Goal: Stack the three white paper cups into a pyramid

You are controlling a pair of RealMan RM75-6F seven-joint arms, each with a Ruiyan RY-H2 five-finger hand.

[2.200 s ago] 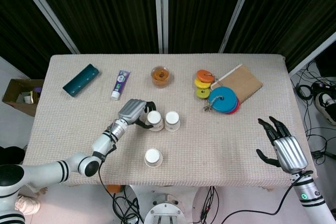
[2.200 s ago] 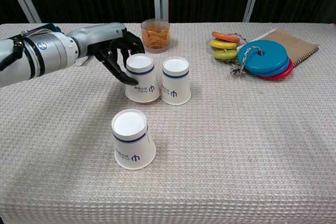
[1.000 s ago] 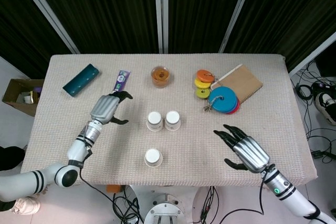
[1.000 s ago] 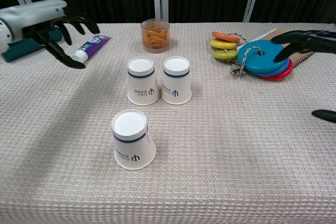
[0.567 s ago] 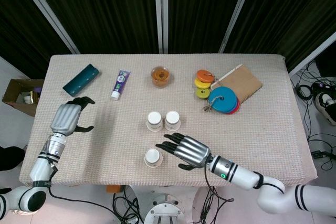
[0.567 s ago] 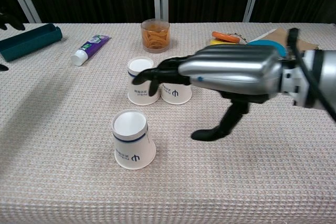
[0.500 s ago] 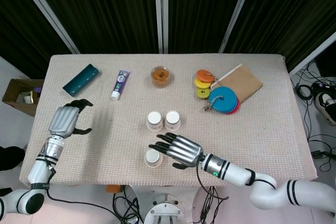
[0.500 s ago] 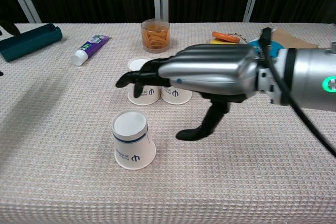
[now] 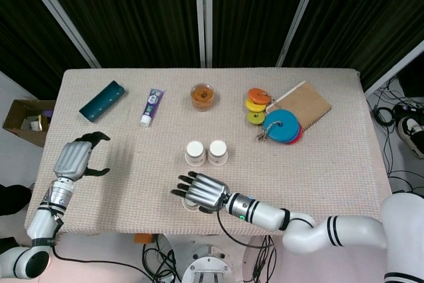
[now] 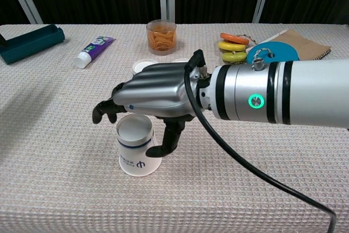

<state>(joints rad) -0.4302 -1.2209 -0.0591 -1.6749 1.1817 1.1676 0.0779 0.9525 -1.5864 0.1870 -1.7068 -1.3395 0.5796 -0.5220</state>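
Two white paper cups (image 9: 195,152) (image 9: 217,152) stand upside down, side by side, at the table's middle. In the chest view my right hand hides most of them; only their tops show. The third cup (image 10: 136,144) stands upside down nearer the front edge. My right hand (image 9: 199,192) (image 10: 155,99) hovers over it, fingers spread past its top and far-left side, thumb (image 10: 166,140) down along its right side. I cannot see a firm grip. My left hand (image 9: 73,158) is open over the table's left edge, holding nothing.
Along the back lie a teal case (image 9: 102,101), a toothpaste tube (image 9: 152,106), a clear cup of orange pieces (image 9: 203,96), coloured rings (image 9: 257,104), blue and red discs (image 9: 281,126) and a brown notebook (image 9: 306,103). A cardboard box (image 9: 26,120) sits off the table's left.
My right hand swept in from the right and came down over the near cup. My left hand drew back from the paired cups to the table's left edge. The cups have not moved.
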